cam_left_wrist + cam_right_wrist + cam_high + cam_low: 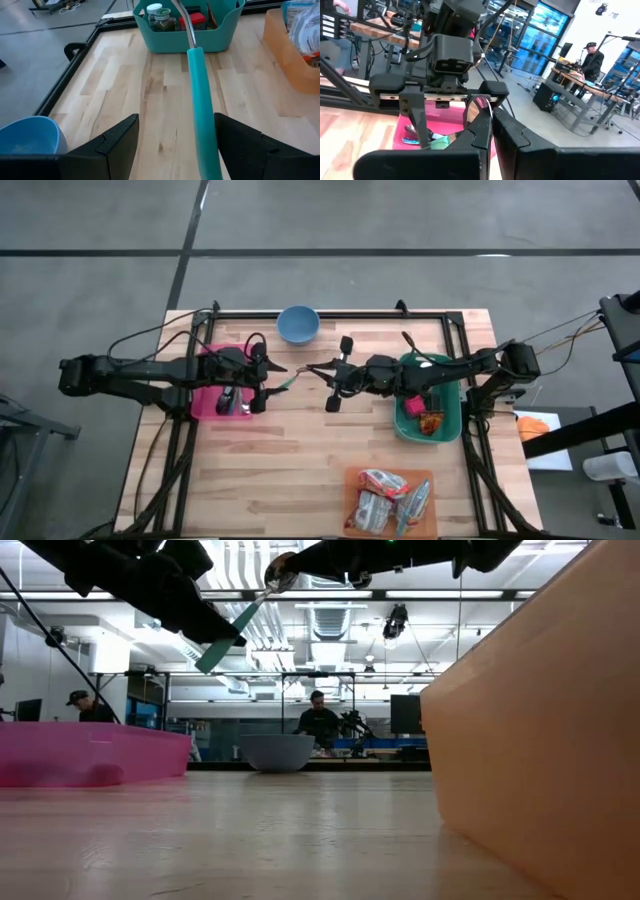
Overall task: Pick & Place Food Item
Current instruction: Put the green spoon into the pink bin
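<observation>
Jars (161, 15) in teal bin (170, 40) show no readable labels.

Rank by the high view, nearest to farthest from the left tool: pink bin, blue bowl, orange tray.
From the left tool:
1. Pink bin, directly beneath its arm.
2. Blue bowl, at the table's far edge.
3. Orange tray, near edge on the right arm's side.

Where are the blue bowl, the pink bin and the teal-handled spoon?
blue bowl (298, 324): high view, its inside.
pink bin (90, 752): low view, its side wall.
teal-handled spoon (202, 100): left wrist view, its teal handle.
</observation>
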Robot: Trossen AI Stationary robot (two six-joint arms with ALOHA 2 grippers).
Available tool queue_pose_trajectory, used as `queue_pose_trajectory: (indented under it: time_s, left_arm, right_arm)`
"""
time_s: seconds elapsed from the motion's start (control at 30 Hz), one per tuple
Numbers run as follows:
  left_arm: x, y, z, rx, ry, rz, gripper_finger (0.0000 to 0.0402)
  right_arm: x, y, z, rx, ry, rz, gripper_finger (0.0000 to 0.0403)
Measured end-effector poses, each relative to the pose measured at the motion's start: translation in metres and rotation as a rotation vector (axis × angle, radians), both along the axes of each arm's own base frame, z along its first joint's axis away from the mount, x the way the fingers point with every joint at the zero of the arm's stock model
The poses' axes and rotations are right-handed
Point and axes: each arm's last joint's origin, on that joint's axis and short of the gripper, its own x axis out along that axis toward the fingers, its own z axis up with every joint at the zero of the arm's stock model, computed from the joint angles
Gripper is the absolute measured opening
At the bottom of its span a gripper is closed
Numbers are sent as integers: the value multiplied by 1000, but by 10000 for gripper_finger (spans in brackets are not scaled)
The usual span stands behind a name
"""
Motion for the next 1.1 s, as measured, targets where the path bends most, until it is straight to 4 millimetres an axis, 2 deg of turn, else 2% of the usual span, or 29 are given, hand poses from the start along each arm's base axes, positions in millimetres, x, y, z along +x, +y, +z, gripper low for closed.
queue_pose_trajectory:
  time_s: [0.17,0.3,0.8,1.1]
  left_arm:
    - [0,0,0,-8,-4,5,252]
    - [0,0,1,-8,-9,5,225]
    - [1,-1,1,-32,-21,-16,24]
    - [0,-1,1,-39,-13,-21,31]
  right_arm:
    - [0,0,0,0,0,0,8]
    - [0,0,0,0,0,-1,8]
    - [0,0,0,-11,-1,-1,8]
    - [0,0,0,-14,2,3,8]
